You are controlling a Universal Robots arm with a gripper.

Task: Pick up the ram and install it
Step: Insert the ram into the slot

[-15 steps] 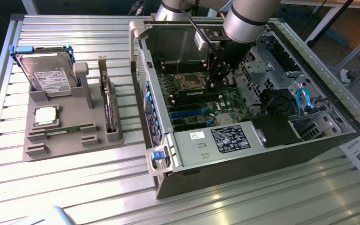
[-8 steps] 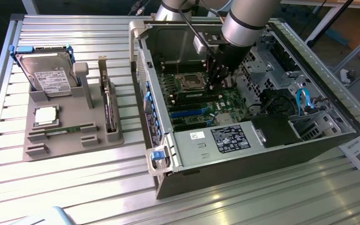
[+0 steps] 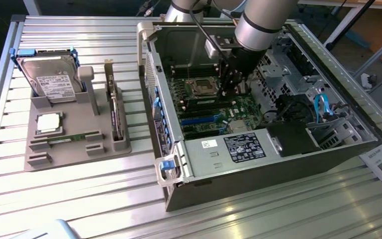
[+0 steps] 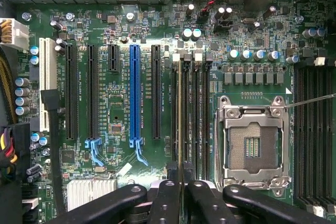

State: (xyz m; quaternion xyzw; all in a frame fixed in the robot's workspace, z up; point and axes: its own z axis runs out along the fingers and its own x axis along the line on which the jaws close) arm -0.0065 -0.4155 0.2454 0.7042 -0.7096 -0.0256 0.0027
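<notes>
My gripper (image 3: 230,85) reaches down inside the open computer case (image 3: 177,164), just beside the CPU socket (image 3: 201,87). In the wrist view its black fingers (image 4: 167,190) are shut on the ram (image 4: 180,108). The ram is seen edge-on as a thin pale strip running away from the gripper (image 4: 181,170). It lies in line with the row of memory slots (image 4: 195,114), between the black expansion slots and the empty CPU socket (image 4: 252,148). I cannot tell whether it sits in a slot or hovers just above one.
A grey parts tray (image 3: 78,149) stands on the slatted table at the exterior view's left. It carries a hard drive (image 3: 51,79), a silver CPU (image 3: 48,122), a dark expansion card (image 3: 115,112) and a short green strip (image 3: 68,138). Drive cages and blue cables (image 3: 320,107) crowd the case's far side.
</notes>
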